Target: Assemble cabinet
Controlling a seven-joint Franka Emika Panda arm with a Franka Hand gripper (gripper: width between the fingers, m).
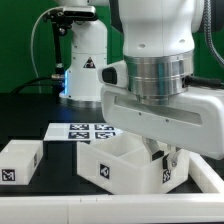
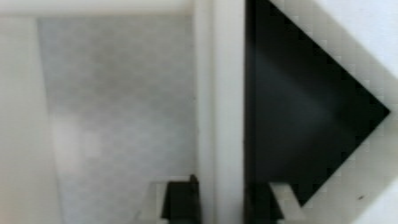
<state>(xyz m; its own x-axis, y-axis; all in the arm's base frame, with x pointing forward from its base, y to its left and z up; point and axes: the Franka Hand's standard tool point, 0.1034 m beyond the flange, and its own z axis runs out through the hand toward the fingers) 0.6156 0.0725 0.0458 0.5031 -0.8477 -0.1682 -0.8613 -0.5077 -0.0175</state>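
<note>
White arm (image 1: pixel 150 25), grey ring (image 1: pixel 157 75), dark fingers (image 2: pixel 178 200)

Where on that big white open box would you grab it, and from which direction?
A thin upright wall of the cabinet, from straight above: the box sits open-topped, so its wall edges face up, slim enough for the pincer to straddle.

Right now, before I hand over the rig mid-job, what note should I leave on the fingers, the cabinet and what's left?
Gripper: lowered onto the cabinet, fingers astride one wall. They have closed on it, so it is clamped.
Cabinet: on the table, open side up, next to the marker board.
Small white block: lies apart from the cabinet.
Done: nothing visibly attached.
Left: assembly.
</note>
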